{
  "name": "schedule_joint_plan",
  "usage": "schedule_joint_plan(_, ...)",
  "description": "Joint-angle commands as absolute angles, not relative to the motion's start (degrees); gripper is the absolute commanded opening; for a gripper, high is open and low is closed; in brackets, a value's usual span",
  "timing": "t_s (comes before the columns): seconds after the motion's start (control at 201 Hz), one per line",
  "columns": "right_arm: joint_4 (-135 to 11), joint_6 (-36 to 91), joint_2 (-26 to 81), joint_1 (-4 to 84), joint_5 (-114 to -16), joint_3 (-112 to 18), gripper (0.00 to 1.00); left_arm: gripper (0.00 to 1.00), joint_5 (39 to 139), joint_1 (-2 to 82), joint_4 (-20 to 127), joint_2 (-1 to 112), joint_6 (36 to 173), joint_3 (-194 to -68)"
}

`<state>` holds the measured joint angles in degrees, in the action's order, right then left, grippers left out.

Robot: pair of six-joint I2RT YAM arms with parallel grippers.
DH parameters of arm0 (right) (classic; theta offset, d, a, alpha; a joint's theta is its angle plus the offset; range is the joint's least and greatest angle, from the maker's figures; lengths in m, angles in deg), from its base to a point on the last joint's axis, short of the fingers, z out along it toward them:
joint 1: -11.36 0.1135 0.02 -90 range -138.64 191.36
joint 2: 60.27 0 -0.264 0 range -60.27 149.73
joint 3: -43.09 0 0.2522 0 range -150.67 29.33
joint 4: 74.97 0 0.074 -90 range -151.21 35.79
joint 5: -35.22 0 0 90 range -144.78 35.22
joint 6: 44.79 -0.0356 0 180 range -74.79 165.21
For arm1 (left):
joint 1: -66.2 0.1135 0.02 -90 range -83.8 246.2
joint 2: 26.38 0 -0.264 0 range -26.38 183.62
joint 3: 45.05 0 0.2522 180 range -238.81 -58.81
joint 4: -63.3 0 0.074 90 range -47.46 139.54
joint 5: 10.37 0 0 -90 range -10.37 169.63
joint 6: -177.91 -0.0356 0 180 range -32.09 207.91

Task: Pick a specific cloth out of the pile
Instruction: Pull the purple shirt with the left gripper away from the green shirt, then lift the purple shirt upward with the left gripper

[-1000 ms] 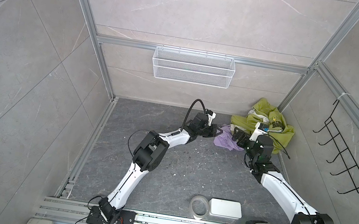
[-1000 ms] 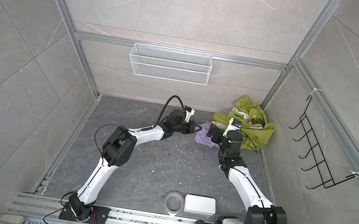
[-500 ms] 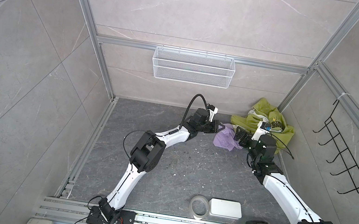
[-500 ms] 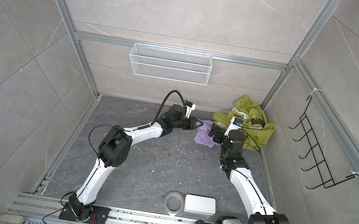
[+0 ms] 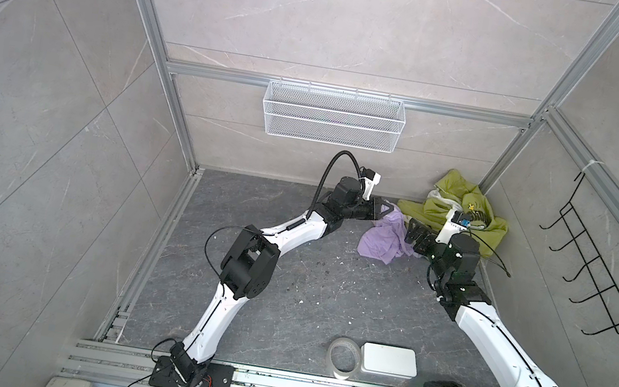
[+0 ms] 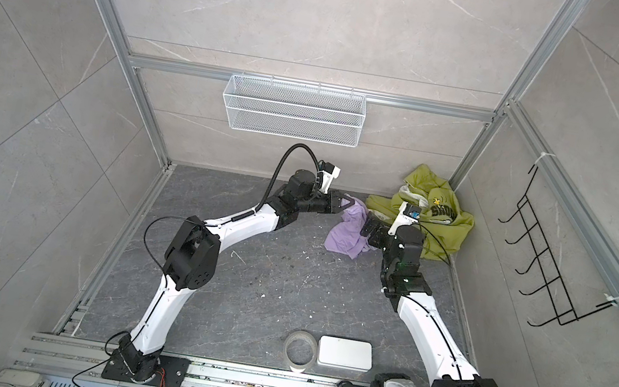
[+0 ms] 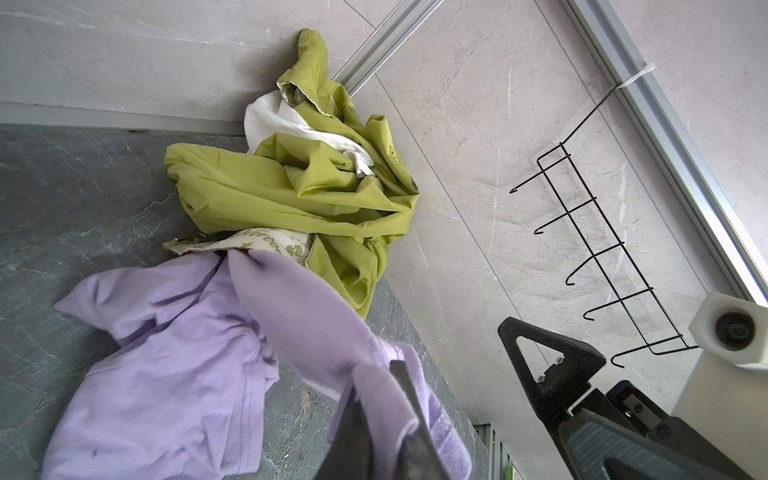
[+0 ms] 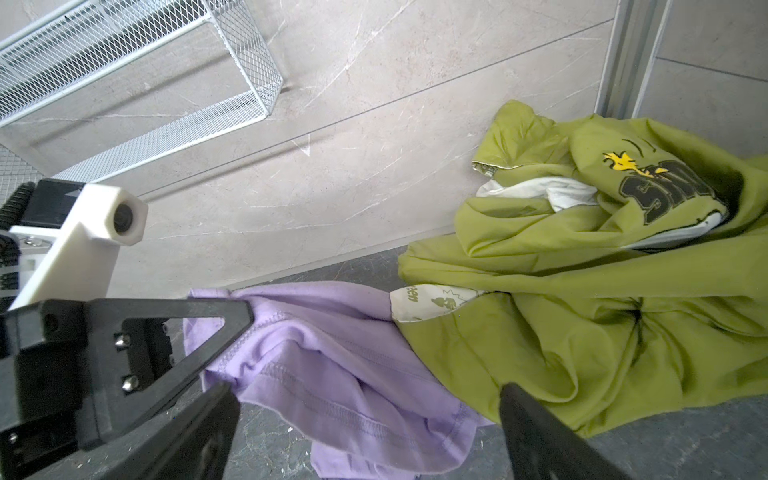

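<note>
The cloth [image 5: 383, 241] [image 6: 347, 235] is lavender with stitched hems and lies crumpled on the dark floor. One end is still tucked under the pile [image 5: 461, 215] [image 6: 436, 219] of olive-green fabric in the back right corner. My left gripper [image 5: 390, 210] [image 6: 353, 204] [image 7: 382, 384] is shut on a raised fold of the cloth [image 7: 166, 357]. My right gripper [image 5: 413, 236] [image 6: 370, 228] [image 8: 368, 392] stands open just over the cloth [image 8: 332, 365] beside the pile [image 8: 582, 291], holding nothing. The green garment [image 7: 291, 195] shows white patches and dark lettering.
A white wire basket [image 5: 332, 116] hangs on the back wall and a black hook rack [image 5: 598, 270] on the right wall. Near the front rail lie a tape roll [image 5: 343, 355] and a white box [image 5: 390, 360]. Walls close in behind and beside the pile.
My left gripper has risen and moved toward the back wall, lifting the cloth's fold with it. The right gripper has barely shifted.
</note>
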<state>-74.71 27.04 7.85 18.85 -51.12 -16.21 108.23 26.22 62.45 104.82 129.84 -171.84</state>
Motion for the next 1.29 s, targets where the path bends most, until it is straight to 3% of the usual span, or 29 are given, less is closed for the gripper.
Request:
schedule_joint_plan(0.0,-74.22,26.93,6.41,19.14,-51.39,-16.15,1.0,0.0,107.41,26.12,64.4,99.67,127.82,-174.32)
schedule_joint_plan(1.29,-74.44,26.29,5.31,19.17,-51.74,-15.23,1.0,0.0,104.49,26.17,64.4,94.49,124.52,-171.28)
